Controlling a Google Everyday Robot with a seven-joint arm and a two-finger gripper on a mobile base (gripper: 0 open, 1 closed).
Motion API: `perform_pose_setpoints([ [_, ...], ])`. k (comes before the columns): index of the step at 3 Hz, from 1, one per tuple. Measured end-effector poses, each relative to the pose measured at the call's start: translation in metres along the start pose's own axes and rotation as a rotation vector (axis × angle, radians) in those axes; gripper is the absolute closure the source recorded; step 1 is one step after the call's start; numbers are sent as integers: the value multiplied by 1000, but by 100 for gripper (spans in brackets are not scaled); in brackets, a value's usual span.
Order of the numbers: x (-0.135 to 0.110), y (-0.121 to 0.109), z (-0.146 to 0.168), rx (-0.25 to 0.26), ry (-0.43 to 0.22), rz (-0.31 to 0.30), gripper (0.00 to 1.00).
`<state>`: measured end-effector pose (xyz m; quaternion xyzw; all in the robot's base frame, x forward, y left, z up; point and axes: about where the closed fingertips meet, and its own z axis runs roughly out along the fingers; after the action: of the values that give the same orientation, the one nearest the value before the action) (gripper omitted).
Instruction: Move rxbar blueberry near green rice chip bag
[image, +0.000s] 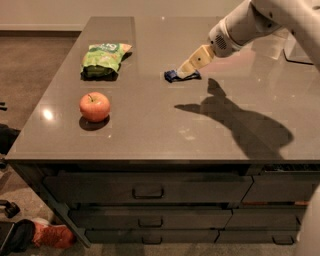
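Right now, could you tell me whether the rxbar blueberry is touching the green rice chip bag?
No, the rxbar blueberry lies well apart from the green rice chip bag, with the tool still well above it.

The arm (252, 20), at the far right, is a thick, smooth tube of glossy white. It ends in a rounded white wrist housing (222, 41) with a dark grey round patch on its side. Beyond that sits the hand (184, 71), a pale cream-tan tapering piece, low over the far middle of the desk (150, 135).
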<state>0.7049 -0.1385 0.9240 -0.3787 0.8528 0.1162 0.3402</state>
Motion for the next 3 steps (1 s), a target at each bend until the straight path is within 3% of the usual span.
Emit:
perform_pose_setpoints([
  [3,-2,-31,77,-26,15,32,0],
])
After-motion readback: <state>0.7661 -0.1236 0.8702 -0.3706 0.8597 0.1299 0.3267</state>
